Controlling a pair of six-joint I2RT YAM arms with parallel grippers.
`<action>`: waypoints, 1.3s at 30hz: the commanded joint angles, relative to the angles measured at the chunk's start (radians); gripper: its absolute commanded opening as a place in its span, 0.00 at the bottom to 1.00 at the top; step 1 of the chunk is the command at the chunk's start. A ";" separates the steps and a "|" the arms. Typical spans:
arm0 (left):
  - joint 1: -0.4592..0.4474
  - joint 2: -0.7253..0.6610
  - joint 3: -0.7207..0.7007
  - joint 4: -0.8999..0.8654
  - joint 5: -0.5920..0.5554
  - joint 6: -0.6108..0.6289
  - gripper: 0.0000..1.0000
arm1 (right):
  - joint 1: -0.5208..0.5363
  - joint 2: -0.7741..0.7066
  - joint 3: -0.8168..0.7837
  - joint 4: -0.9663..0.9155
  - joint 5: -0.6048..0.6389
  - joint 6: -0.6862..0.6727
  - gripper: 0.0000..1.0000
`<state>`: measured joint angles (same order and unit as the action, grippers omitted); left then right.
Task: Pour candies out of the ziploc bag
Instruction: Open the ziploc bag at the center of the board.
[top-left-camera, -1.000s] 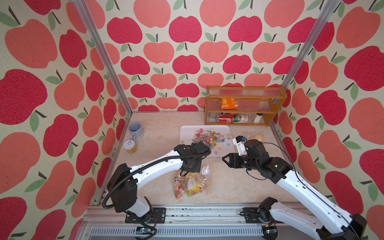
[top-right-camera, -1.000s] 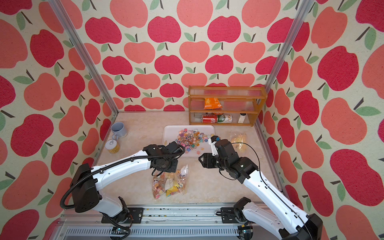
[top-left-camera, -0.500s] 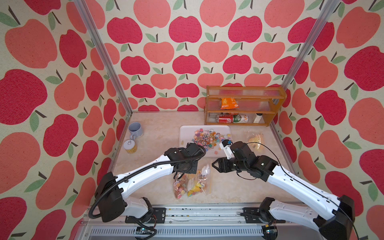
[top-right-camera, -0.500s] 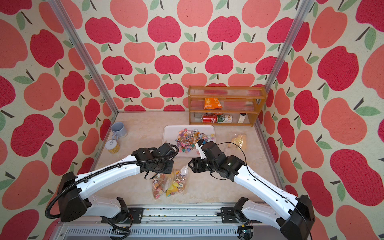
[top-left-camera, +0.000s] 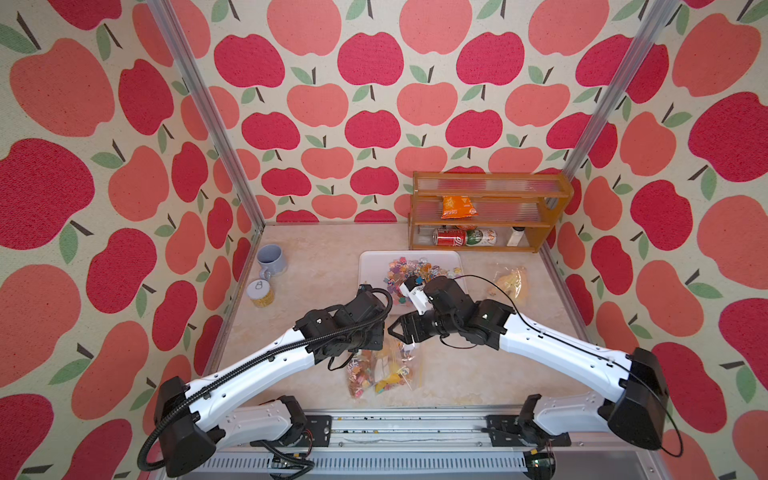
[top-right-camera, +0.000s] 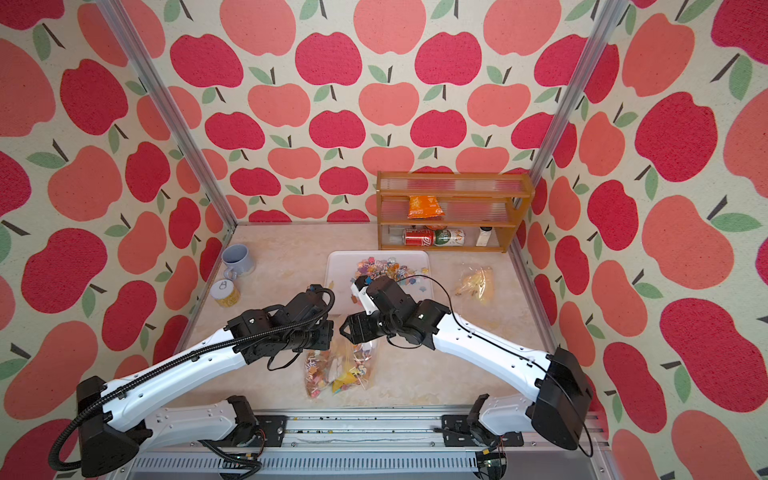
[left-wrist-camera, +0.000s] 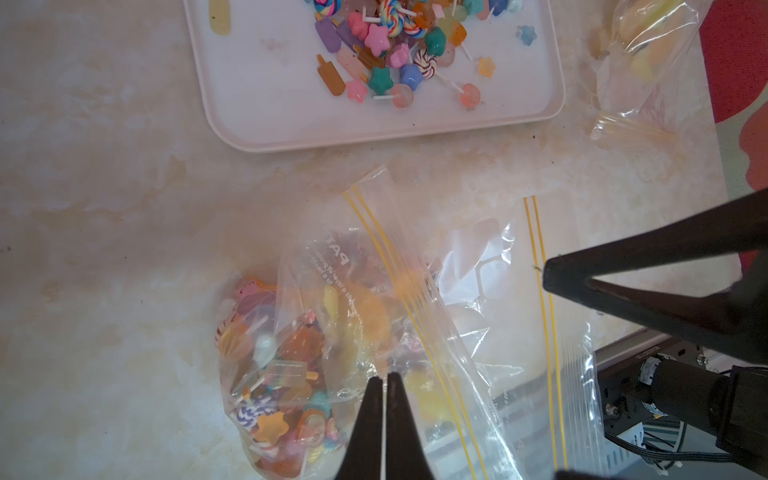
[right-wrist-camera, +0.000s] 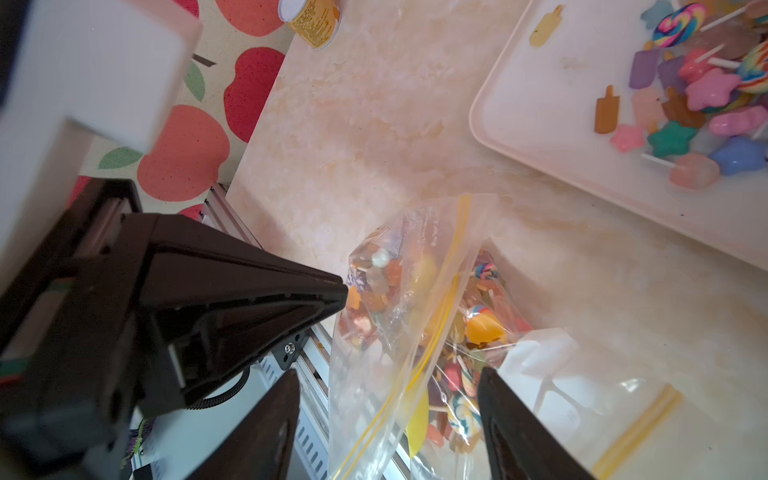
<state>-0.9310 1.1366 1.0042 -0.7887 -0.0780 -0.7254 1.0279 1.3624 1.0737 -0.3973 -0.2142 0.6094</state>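
The ziploc bag (top-left-camera: 384, 370) lies on the table (top-left-camera: 316, 266) close to the robot's base, between the two arms and short of the white tray (top-left-camera: 372, 266). In the left wrist view its two yellow zip strips (left-wrist-camera: 399, 266) stand apart, so the mouth is open. The strips run roughly from the tray side toward the base. The bottom-to-mouth axis therefore lies across the table, and the mouth points to the robot's right. The candies (left-wrist-camera: 274, 374) inside are packed at the left end; further candies lie loose on the tray.

The left hand (left-wrist-camera: 384, 379) is clenched, its fingertips together over the bag. Whether film is pinched between them cannot be told. The right hand (right-wrist-camera: 386, 374) is released, fingers apart, with the bag showing between them; contact cannot be told.

Compared with one second earlier, the bag occupies the same place. The left hand has risen a little but hardly moved across the table, and the hands are now closer to each other. The right hand has travelled farthest, to the robot's left.
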 joint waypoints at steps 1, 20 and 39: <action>0.007 -0.015 -0.019 0.006 0.009 -0.020 0.00 | 0.015 0.036 0.031 0.011 -0.019 -0.015 0.69; 0.008 -0.079 -0.076 0.112 0.032 -0.043 0.76 | -0.064 -0.164 -0.301 0.157 0.010 0.121 0.62; 0.015 -0.062 -0.086 0.141 0.059 -0.074 0.73 | -0.123 0.051 -0.275 0.458 -0.172 0.205 0.36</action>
<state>-0.9207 1.0679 0.9260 -0.6529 -0.0284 -0.7746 0.9066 1.3903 0.7708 -0.0170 -0.3359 0.7811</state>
